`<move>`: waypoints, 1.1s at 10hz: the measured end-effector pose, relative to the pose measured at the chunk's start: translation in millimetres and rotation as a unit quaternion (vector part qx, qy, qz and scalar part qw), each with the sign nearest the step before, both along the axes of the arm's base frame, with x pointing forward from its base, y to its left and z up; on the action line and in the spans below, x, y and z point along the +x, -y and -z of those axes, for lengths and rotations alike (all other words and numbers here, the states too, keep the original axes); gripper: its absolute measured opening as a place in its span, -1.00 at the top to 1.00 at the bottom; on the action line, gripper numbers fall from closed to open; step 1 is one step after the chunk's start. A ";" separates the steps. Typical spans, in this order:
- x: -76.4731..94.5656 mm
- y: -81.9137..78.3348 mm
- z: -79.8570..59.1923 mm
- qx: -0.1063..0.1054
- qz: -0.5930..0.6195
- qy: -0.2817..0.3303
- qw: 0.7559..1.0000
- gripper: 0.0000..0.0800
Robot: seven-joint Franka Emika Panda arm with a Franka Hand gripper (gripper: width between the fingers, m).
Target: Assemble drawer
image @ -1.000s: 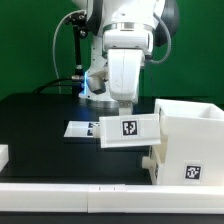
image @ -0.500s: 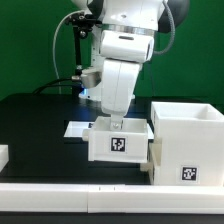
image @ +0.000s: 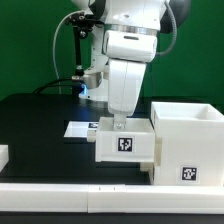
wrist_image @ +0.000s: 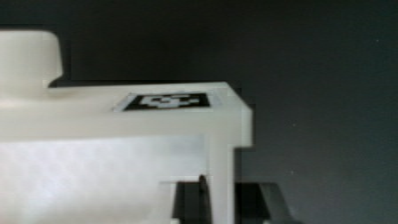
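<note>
My gripper (image: 119, 124) is shut on the back wall of a small white drawer tray (image: 126, 146) with a black-and-white tag on its side. I hold the tray just above the black table, its end up against the large white housing (image: 186, 140) on the exterior view's right. In the wrist view the tray (wrist_image: 125, 140) fills the lower left of the frame, its tag (wrist_image: 169, 101) and round knob (wrist_image: 27, 60) showing, and my black fingertips (wrist_image: 191, 200) clamp its thin wall.
The marker board (image: 82, 128) lies flat on the table behind the tray, partly hidden by it. A white part (image: 3, 156) shows at the left edge. A white ledge (image: 80, 198) runs along the front. A lamp stand (image: 58, 55) rises behind.
The tray was tilted one second ago. It has since been levelled.
</note>
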State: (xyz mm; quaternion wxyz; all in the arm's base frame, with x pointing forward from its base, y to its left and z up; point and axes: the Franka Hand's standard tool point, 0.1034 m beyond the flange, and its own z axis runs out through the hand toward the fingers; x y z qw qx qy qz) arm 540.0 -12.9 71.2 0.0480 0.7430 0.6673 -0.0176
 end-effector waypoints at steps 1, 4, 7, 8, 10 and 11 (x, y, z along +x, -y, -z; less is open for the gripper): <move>0.0 0.2 0.0 0.000 0.000 0.000 1.000 0.90; -0.6 -2.6 -2.1 -0.020 0.000 -0.007 1.000 0.90; -2.6 -4.5 -1.1 -0.022 0.001 -0.016 1.000 0.90; -2.9 -4.5 -0.9 -0.022 0.001 -0.016 1.000 0.90; -3.6 -5.6 -0.5 -0.022 0.000 -0.018 1.000 0.90; -3.7 -7.5 -0.4 -0.021 -0.002 -0.018 1.000 0.90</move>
